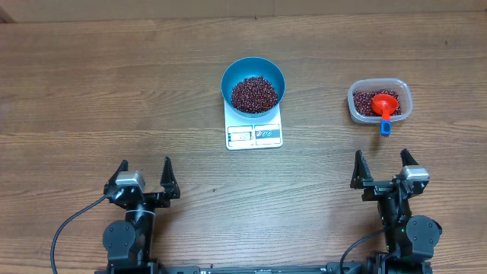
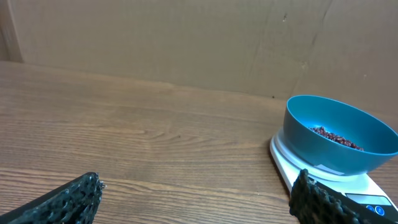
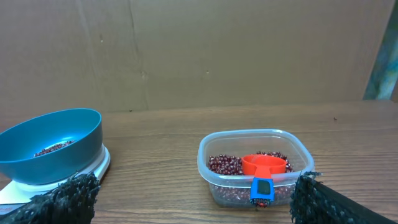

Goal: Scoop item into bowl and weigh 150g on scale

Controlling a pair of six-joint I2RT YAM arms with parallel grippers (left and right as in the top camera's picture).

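Left gripper [image 1: 144, 164] splayed empty, right gripper [image 1: 381, 155] likewise, bowl [image 1: 253, 67] of beans [image 1: 254, 93] on scale [image 1: 254, 135] ahead between them, tub [image 1: 405, 90] beyond right fingers [image 1: 358, 169]

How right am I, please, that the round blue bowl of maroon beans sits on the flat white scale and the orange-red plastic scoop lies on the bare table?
No: the orange-red plastic scoop lies in the clear plastic tub, as the right wrist view shows; the rest is right.

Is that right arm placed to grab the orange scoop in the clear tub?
Probably yes: the right pincer stands open, only bare table lies between, and the scoop pokes its handle over the near rim of the tub.
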